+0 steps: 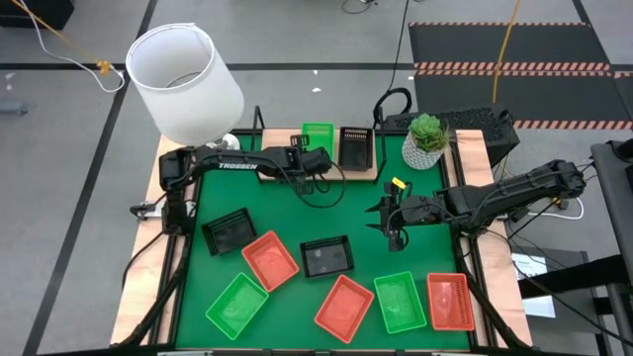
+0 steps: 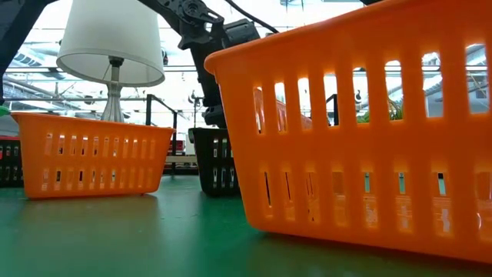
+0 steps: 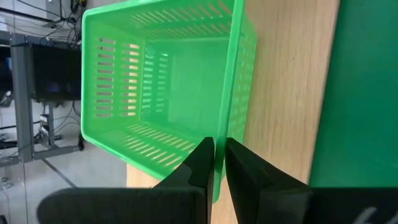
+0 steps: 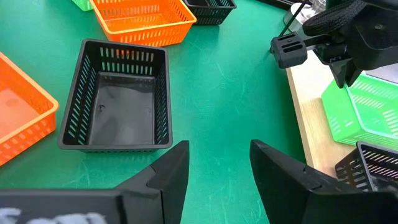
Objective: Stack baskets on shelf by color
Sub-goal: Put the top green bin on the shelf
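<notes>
A green basket [image 1: 317, 133] sits on the light-wood shelf [image 1: 364, 174] at the table's far edge, beside a black basket [image 1: 356, 146]. My left gripper [image 1: 315, 153] reaches over from the left and is shut on this green basket [image 3: 155, 81]. My right gripper [image 1: 389, 225] hangs open above the green mat, right of a black basket [image 4: 118, 96] and touching nothing. On the mat lie two black baskets [image 1: 227, 232] [image 1: 326, 257], three orange-red ones [image 1: 269, 259] [image 1: 344, 307] [image 1: 450, 301] and two green ones [image 1: 237, 304] [image 1: 400, 301]. My left gripper [image 3: 219, 144] pinches one side wall of the green basket at its rim [image 3: 222, 127], with one finger inside the basket and one outside. The fingers come from above, pointing down. The basket stays upright over the shelf board [image 3: 286, 93]; whether its bottom rests on it, I cannot tell.
A white lamp [image 1: 183, 74] stands at the far left corner and a potted plant [image 1: 427, 138] at the shelf's right end. In the low view an orange-red basket [image 2: 361, 131] close to the camera blocks most of the scene. Bare mat lies between the shelf and the baskets.
</notes>
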Controlling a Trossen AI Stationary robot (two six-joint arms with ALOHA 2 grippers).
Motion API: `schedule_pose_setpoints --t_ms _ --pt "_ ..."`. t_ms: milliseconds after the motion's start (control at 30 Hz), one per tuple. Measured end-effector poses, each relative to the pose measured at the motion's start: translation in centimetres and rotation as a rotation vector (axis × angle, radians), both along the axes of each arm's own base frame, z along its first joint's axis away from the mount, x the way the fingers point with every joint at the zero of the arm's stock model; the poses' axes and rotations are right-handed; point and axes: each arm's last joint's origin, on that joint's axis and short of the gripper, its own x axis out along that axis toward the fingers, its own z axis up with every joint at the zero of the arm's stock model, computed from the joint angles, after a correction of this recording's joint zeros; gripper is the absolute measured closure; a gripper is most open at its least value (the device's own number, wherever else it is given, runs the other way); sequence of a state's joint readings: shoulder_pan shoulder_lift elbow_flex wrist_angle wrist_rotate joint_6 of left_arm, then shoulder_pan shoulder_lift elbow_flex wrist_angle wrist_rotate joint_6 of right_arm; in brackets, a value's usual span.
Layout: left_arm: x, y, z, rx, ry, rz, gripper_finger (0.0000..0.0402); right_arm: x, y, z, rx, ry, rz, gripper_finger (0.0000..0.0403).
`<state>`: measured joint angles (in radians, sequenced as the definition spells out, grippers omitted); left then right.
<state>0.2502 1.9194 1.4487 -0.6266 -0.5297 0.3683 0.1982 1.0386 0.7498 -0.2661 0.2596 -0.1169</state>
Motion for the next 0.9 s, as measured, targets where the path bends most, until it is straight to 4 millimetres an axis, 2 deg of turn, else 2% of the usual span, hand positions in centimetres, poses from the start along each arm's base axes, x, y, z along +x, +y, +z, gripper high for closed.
schedule_pose_setpoints --t_ms 767,900 --pt "0.05 -0.80 -0.05 -0.004 0.020 -0.025 0.0359 0.00 0.00 0.00 0.000 0.000 0.000 0.0238" --pt "0.11 -0.82 -0.02 -0.003 0.013 -0.025 0.0342 0.00 0.01 0.00 0.000 0.000 0.000 0.0238"
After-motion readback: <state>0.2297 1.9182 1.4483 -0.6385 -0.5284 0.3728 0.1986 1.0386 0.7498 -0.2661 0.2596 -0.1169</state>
